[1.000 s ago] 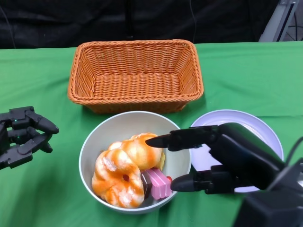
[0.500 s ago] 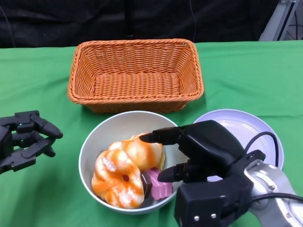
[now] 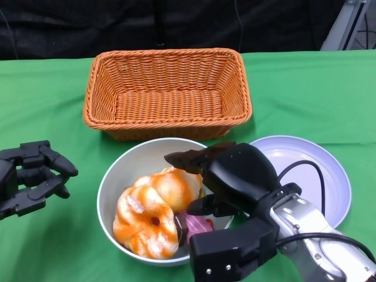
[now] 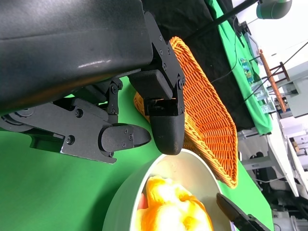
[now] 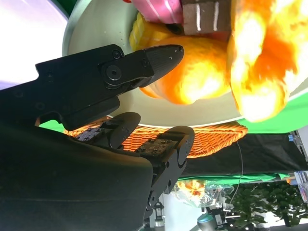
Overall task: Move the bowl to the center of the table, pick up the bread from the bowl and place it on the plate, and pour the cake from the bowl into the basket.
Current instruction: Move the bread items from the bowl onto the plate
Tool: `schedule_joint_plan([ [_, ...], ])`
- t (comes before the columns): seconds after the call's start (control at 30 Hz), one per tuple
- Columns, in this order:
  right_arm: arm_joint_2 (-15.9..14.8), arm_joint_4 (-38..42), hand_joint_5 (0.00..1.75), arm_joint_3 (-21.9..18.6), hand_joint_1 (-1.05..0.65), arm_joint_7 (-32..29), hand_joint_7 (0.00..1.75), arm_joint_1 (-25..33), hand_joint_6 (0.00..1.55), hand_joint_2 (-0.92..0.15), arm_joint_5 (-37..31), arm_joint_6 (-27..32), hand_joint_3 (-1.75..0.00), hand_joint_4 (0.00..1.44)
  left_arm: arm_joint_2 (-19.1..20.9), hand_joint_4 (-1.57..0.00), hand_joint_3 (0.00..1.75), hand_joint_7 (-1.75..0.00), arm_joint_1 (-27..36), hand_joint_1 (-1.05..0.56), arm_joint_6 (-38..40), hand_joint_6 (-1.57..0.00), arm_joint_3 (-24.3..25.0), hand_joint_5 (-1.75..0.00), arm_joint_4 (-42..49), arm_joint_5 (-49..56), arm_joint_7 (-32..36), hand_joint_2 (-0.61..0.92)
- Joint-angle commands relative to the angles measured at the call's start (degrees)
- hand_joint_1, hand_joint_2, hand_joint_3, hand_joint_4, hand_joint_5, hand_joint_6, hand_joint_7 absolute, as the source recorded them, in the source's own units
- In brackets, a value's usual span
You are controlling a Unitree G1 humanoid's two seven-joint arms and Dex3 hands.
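Bread (image 3: 154, 205) lies inside the bowl (image 3: 126, 167), looking soft, light, glazed, maybe slippery. Our right hand (image 3: 220, 176) hovers over the bowl, fingers spread, holding nothing; we would take the bun gently by its sides.

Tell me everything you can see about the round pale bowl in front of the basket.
The round pale bowl looks smooth and glazed, with an off-white inside. It stands upright on the green tablecloth, just in front of the woven orange basket and beside the white plate. It holds two glazed orange bread pieces and pink-and-brown cake pieces. The right hand reaches over its rim.
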Motion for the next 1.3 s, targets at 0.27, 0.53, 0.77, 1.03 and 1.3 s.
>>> schedule_joint_plan([
  [0.27, 0.6, 3.8, 0.03, 1.6, -0.82, 1.1, 0.00, -2.8, 0.41, -0.92, -0.4, 0.8, -0.12, 0.52, 1.2, -0.75, 0.44, -1.06, -1.0, -0.10, -0.8, -0.80, 0.1, -1.35, 1.7, 0.0, -1.0, 0.88],
  [0.53, 3.1, 12.7, 0.04, 3.6, -0.83, 1.6, 0.01, -6.6, 0.43, -0.92, 0.5, 0.0, -0.12, 0.55, 1.6, -0.74, 0.43, -1.05, -1.4, -0.11, -1.2, -0.79, 0.1, -1.35, 2.8, 0.1, -1.5, 0.89],
  [0.77, 4.0, 16.8, 0.05, 5.2, -0.75, -3.7, 0.02, -7.9, 0.53, -0.91, -1.0, -0.6, -0.03, 0.67, 1.8, -0.72, 0.43, -1.05, -1.7, -0.11, -2.5, -0.78, 0.0, -1.35, 3.9, 0.3, -2.0, 0.90],
  [1.03, 6.5, 28.9, 0.95, 6.4, -0.34, -13.8, 0.08, -11.3, 0.85, -0.91, 0.4, -6.3, -0.02, 0.76, 1.5, -0.75, 0.41, -1.06, -1.6, -0.10, -3.6, -0.79, -0.3, -1.34, 4.4, 0.9, -1.4, 0.91],
  [1.3, 5.6, 29.8, 1.56, 3.9, -0.30, -20.2, 1.05, -11.8, 0.63, -0.92, 3.5, -11.8, -0.03, 0.56, 1.3, -0.76, 0.38, -1.07, -1.5, -0.10, -4.1, -0.79, -0.8, -1.33, 4.0, 1.7, -0.7, 0.92],
])
